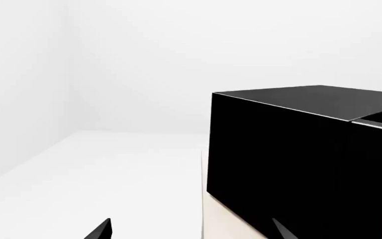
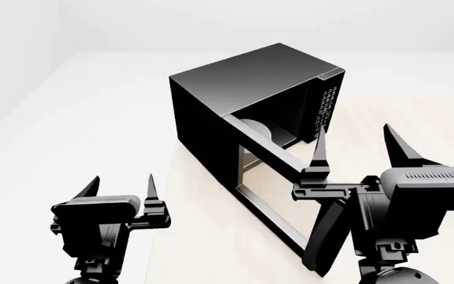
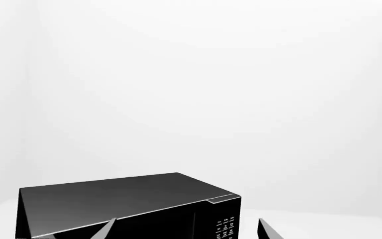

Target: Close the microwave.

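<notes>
The microwave (image 2: pixel 250 112) sits at twelve o'clock on the worktop (image 2: pixel 203 248), door (image 2: pixel 271 192) swung open. Both the left end effector (image 2: pixel 120 186) and right end effector (image 2: pixel 357 142) hover spread, empty; a misjudged push risks sliding the microwave.

Two black arms raised, both grippers empty.
The black left gripper (image 2: pixel 119 190) points its spread fingers upward; the black right gripper (image 2: pixel 357 148) stands higher, jaws wide apart.
</notes>
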You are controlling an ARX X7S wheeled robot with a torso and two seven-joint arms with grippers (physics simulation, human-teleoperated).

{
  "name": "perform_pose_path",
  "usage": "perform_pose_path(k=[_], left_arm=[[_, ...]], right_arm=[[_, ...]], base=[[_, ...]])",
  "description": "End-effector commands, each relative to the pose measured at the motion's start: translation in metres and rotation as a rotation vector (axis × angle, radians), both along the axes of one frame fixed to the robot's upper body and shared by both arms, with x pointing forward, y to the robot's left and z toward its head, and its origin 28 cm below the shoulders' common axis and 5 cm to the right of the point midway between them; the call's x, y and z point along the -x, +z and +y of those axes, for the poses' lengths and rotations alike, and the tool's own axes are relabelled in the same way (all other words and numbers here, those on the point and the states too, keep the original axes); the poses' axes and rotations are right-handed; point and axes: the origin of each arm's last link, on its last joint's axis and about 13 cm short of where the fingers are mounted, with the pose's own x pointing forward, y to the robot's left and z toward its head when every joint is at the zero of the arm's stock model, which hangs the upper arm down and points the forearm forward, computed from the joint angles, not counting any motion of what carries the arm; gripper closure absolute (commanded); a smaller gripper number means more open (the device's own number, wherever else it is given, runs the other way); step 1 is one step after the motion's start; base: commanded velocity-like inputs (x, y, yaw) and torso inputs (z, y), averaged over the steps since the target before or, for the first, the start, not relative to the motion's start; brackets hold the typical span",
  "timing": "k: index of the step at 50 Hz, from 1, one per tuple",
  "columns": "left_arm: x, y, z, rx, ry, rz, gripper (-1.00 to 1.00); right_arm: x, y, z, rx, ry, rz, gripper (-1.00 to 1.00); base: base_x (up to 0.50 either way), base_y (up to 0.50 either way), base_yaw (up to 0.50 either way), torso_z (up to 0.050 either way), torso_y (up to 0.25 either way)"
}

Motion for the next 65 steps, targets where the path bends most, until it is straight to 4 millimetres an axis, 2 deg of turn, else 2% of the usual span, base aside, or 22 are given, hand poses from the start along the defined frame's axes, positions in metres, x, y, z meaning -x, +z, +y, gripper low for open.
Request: perform_pose_path(k=[1, 11, 22, 30, 39, 65], left_arm=[[-0.001, -0.001, 0.0, -0.001, 0.003, 0.002, -1.0], [-0.001, 0.0, 0.0, -0.002, 0.002, 0.0, -1.0], [-0.001, -0.001, 0.0, -0.002, 0.004, 0.001, -1.0], [-0.001, -0.001, 0.0, -0.002, 0.004, 0.001, -1.0], [-0.002, -0.001, 0.0, -0.003, 0.003, 0.002, -1.0], [-0.003, -0.003, 0.001, -0.004, 0.008, 0.006, -1.0]], right_arm=[[-0.002, 0.002, -0.002, -0.001, -0.048, 0.016, -1.0], [0.0, 0.006, -0.001, 0.006, -0.002, -0.016, -1.0], [-0.002, 0.007, -0.003, -0.004, -0.048, 0.006, -1.0], [-0.001, 0.01, -0.002, 0.011, -0.025, -0.012, -1.0], [-0.003, 0.01, -0.002, 0.017, -0.051, -0.006, -1.0], [-0.001, 0.017, 0.009, -0.005, 0.045, 0.001, -1.0]], base=[[0.14, 0.0, 0.0, 0.0, 0.0], [0.0, 0.0, 0.0, 0.0, 0.0], [0.42, 0.0, 0.0, 0.0, 0.001], [0.01, 0.0, 0.0, 0.0, 0.0], [0.04, 0.42, 0.0, 0.0, 0.0], [0.0, 0.0, 0.0, 0.0, 0.0]])
